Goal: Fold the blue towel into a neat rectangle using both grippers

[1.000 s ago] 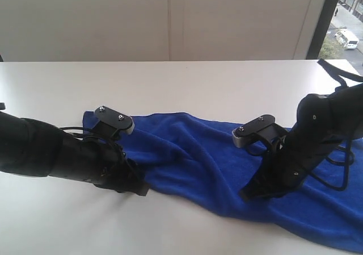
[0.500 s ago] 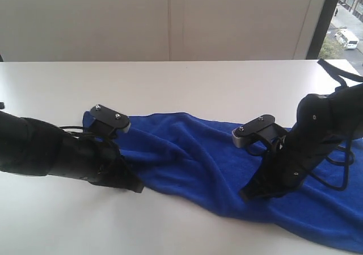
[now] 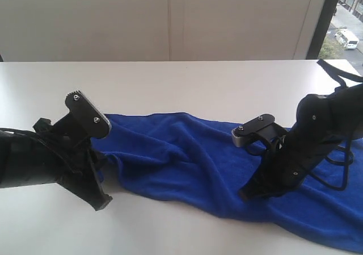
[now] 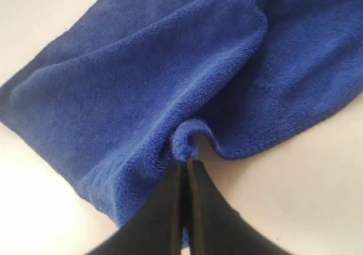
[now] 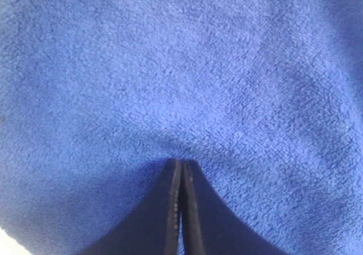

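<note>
The blue towel (image 3: 187, 153) lies rumpled across the white table, running from the left to the front right corner. My left gripper (image 3: 102, 200) is at the towel's left end, and in the left wrist view the left gripper (image 4: 184, 164) is shut on a small pinched fold of the towel's (image 4: 142, 84) edge. My right gripper (image 3: 250, 193) points down onto the cloth near its front edge. Seen from the right wrist, the right gripper (image 5: 181, 163) is shut, tips pressed on the towel (image 5: 187, 67), with no cloth showing between the fingers. The white tag is hidden.
The white table (image 3: 181, 84) reaches back to a pale wall. A window with a dark frame (image 3: 321, 16) is at the far right. Black cables (image 3: 338, 76) hang by the right arm.
My left arm has swung left and tilted up, its grey plate now higher. The towel's left end has been dragged and bunched with it. The right arm has not moved.
</note>
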